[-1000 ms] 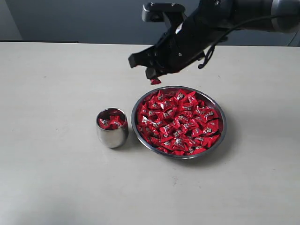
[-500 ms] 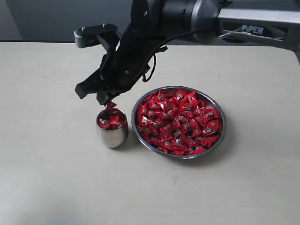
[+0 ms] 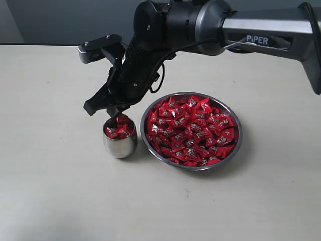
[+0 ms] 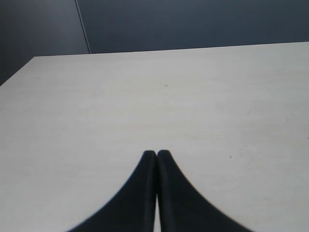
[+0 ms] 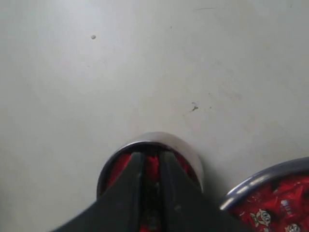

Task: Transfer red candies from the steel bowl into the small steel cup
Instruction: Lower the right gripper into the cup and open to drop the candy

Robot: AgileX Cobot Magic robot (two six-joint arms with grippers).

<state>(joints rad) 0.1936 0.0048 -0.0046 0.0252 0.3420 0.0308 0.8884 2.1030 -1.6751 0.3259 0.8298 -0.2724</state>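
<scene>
The steel bowl (image 3: 235, 146) sits mid-table, heaped with red candies (image 3: 190, 129); part of its rim (image 5: 270, 176) shows in the right wrist view. To its left stands the small steel cup (image 3: 120, 144), holding several candies (image 3: 119, 130). My right gripper (image 3: 116, 116) reaches across and hangs just over the cup's mouth, shut on a red candy (image 5: 152, 168) pinched between its fingertips; the cup (image 5: 188, 150) lies right beneath the tips (image 5: 150, 159). My left gripper (image 4: 156, 153) is shut with nothing in it, above bare table, and does not appear in the exterior view.
The pale table (image 3: 55, 191) spreads around the cup and the bowl. A dark wall (image 3: 60, 20) runs behind the table's far edge. The right arm (image 3: 261, 30) spans above the bowl from the right.
My right gripper carried the candy leftward from above the bowl's far rim and has come down to the cup's mouth. The left gripper has stayed still and shut.
</scene>
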